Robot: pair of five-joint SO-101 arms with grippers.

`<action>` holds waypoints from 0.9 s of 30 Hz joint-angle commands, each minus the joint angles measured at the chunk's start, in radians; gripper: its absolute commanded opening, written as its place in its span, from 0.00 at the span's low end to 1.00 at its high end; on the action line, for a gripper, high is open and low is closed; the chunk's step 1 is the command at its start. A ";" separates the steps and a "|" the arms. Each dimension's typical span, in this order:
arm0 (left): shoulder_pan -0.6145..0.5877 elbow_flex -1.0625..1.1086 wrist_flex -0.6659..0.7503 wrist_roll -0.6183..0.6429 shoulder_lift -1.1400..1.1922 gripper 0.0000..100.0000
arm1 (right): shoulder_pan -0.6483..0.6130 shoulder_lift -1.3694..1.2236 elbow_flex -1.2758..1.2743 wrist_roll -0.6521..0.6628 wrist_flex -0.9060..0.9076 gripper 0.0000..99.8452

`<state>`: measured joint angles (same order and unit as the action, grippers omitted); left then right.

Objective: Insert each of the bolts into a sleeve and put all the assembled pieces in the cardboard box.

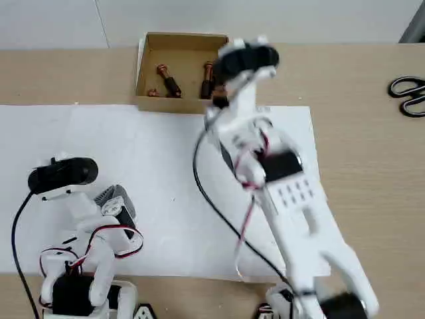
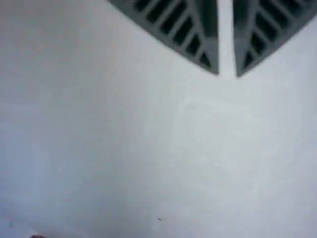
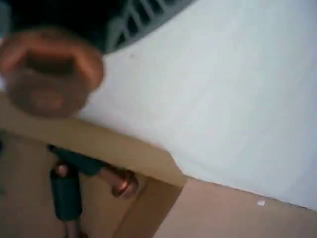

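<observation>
The held piece (image 3: 49, 74), one bolt seated in a sleeve, sits in the right gripper (image 1: 218, 100), whose jaws are closed on it. From the right wrist I see its round copper-coloured head end-on, with the dark sleeve behind it and one ribbed grey finger (image 3: 138, 20) beside it. The piece hangs at the right end of the cardboard box (image 1: 182, 38) wall that faces the arms, just over that wall's edge. Inside the box I count two boxed pieces (image 1: 169, 83) plainly, each a black cylindrical sleeve with a copper bolt head. A third copper end lies in the corner beside them, but I cannot tell whether it has a sleeve. The box is plain brown card, open-topped and shallow. The left gripper (image 2: 227, 69) rests well apart from the box, low over the paper sheet (image 1: 153, 199). Its two grey ribbed fingers are drawn almost together with a thin slit between them, and nothing is in its grasp. The white sheet is smooth and covers the middle of the wood-toned table (image 1: 358, 80). One pair of black-handled scissors (image 1: 408, 93) lies at the table's far right edge.
</observation>
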<state>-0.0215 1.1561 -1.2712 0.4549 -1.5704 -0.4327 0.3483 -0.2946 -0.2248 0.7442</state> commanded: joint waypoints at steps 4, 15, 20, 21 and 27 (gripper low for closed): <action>-0.002 0.021 0.017 -0.008 -0.009 0.01 | 0.033 -0.331 0.474 0.009 0.071 0.00; 0.000 0.024 0.015 -0.008 -0.009 0.01 | 0.076 -0.865 1.016 0.044 0.110 0.00; 0.000 0.024 0.015 -0.008 -0.008 0.01 | 0.077 -1.049 1.183 0.046 0.110 0.00; 0.000 0.024 0.015 -0.008 -0.006 0.01 | 0.077 -1.087 1.214 0.046 0.107 0.00; 0.000 0.025 0.015 -0.008 -0.006 0.01 | 0.077 -1.308 1.407 0.046 0.033 0.00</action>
<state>-0.0215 1.1853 -1.2712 0.4549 -1.5704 -0.3636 -0.9221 0.9774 -0.1926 0.8301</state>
